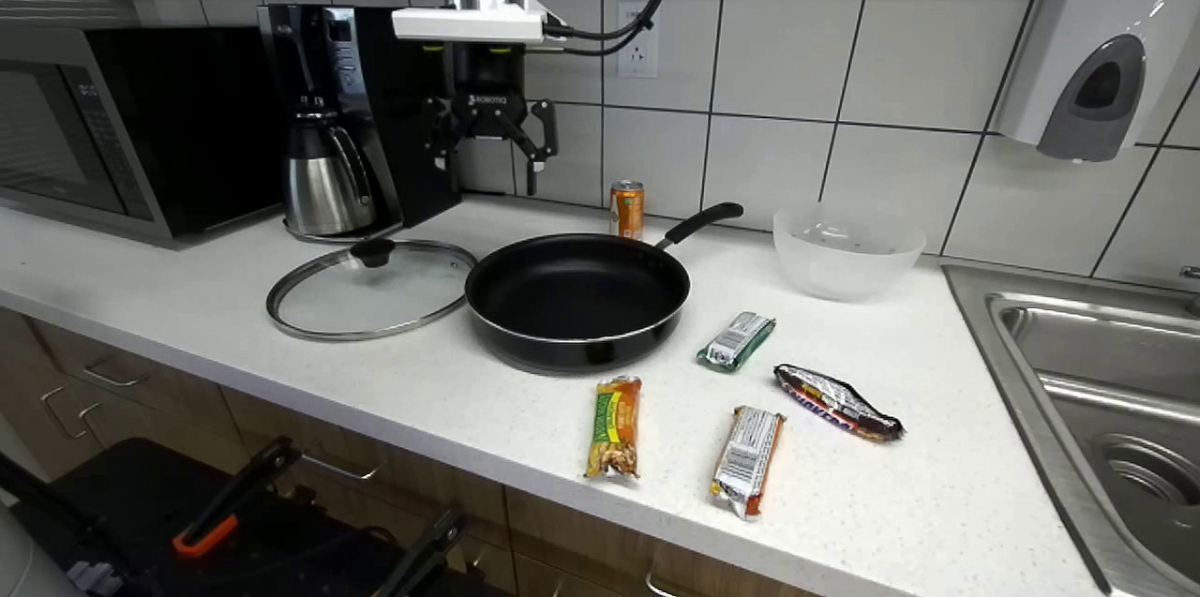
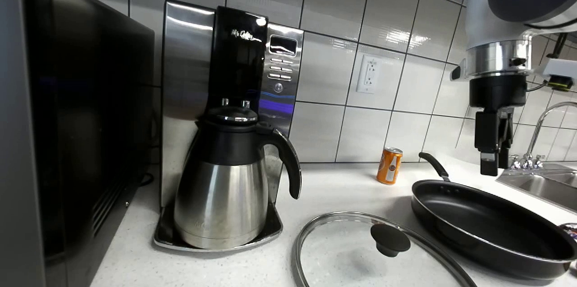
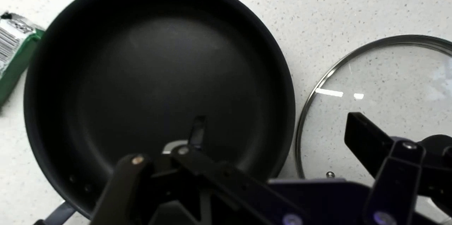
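My gripper (image 1: 487, 168) hangs spread wide, only air in its grasp. Beneath it, the pan (image 1: 577, 288) and lid (image 1: 375, 297) lie side by side on the counter (image 1: 872, 494).

Wrist view looks down; both exterior views face the wall (image 1: 778, 44).

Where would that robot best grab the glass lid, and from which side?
Probably by its black knob, from straight above: the glass lid lies knob-up on the counter, with the frying pan close beside its low rim. The open gripper points downward.
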Robot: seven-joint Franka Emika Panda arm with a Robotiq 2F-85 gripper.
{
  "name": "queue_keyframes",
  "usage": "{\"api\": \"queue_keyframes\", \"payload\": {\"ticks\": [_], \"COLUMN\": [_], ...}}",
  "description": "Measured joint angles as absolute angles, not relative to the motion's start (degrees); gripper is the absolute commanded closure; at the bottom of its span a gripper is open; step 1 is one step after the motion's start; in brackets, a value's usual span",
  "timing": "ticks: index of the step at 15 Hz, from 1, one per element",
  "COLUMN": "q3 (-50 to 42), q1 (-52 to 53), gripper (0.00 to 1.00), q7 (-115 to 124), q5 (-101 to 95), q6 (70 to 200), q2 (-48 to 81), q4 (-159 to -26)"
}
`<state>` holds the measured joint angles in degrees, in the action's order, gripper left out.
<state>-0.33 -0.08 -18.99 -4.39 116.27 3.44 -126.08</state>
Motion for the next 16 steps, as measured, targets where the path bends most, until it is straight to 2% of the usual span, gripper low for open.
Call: {"api": "queue_keyframes", "payload": {"ticks": [16], "q3": [-10.3], "q1": [-8.4], "gripper": [0.00], "q7": [-19.0], "q5": [-5.3], "q6": [119.6], "q2": [1.6], "q4": [-130.5]}}
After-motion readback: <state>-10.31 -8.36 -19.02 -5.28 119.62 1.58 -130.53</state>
